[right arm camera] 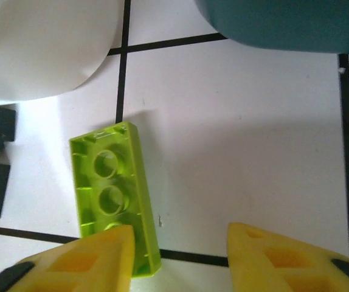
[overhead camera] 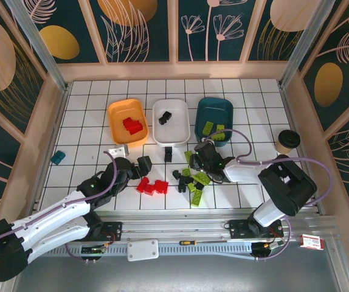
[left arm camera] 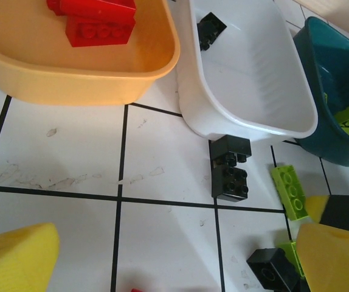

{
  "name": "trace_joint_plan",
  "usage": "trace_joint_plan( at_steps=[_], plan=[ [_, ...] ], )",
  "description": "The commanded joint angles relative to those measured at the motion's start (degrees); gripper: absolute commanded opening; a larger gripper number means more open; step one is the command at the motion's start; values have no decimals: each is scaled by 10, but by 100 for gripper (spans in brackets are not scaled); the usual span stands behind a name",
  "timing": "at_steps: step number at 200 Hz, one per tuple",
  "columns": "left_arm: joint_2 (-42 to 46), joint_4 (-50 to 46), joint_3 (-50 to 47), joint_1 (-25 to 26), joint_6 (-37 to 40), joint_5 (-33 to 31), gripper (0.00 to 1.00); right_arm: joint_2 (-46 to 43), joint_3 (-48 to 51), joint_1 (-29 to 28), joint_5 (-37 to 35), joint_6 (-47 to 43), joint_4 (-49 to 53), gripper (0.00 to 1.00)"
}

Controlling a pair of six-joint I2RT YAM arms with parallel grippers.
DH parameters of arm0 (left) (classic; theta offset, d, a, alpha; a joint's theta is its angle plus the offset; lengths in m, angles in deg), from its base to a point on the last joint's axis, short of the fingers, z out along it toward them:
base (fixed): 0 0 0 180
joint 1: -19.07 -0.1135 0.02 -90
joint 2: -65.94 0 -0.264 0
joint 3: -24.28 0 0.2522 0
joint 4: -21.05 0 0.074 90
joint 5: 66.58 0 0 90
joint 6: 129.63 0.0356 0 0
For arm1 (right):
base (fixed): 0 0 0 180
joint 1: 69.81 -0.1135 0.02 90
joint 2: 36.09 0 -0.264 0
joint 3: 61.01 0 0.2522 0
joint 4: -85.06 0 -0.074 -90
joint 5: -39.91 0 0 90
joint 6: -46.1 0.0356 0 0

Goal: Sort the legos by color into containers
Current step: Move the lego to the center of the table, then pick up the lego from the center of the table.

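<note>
The orange tray (overhead camera: 112, 114) holds red legos (overhead camera: 132, 126). A black lego (overhead camera: 165, 115) lies in the white tray (overhead camera: 180, 125), and lime legos (overhead camera: 214, 129) lie in the dark teal tray (overhead camera: 214, 109). Loose red legos (overhead camera: 152, 185), black legos (overhead camera: 168, 153) and lime legos (overhead camera: 196, 182) are scattered on the table. My right gripper (right arm camera: 180, 255) is open low over the table; its left finger overlaps the end of an upside-down lime lego (right arm camera: 110, 198), and the lego's edge shows in the gap between the fingers. My left gripper (left arm camera: 180, 261) is open above the tiles, short of a black lego (left arm camera: 230, 176).
A small teal block (overhead camera: 58, 158) lies at the far left. A black-lidded paper cup (overhead camera: 287, 140) stands at the right edge. The white tray (right arm camera: 41, 42) and teal tray (right arm camera: 284, 24) sit just beyond the right gripper. A metal rail runs along the near table edge.
</note>
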Motion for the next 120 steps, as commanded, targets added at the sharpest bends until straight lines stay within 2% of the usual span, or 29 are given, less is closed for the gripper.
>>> trace_joint_plan(
  at_steps=[1, 23, 48, 69, 86, 105, 120],
  plan=[
    [-5, 9, -5, 2, -2, -10, 99, -17, -7, -1, 16, -33, -15, 56],
    [-6, 7, -5, 2, -2, -11, 99, 26, -47, -3, 32, -56, -4, 67],
    [-4, -3, -5, 2, -3, -10, 99, 91, -99, -4, 16, -67, 44, 66],
    [4, -14, -5, 2, -5, -15, 99, 118, -117, -14, 0, -74, 60, 59],
    [12, -18, -7, 2, -5, -18, 99, 124, -121, -16, -13, -76, 71, 47],
    [15, -21, -6, 3, -5, -21, 99, 111, -115, -13, -44, -75, 82, 33],
    [14, -22, -5, 2, -5, -21, 99, 81, -99, -8, -49, -76, 78, 29]
  ],
)
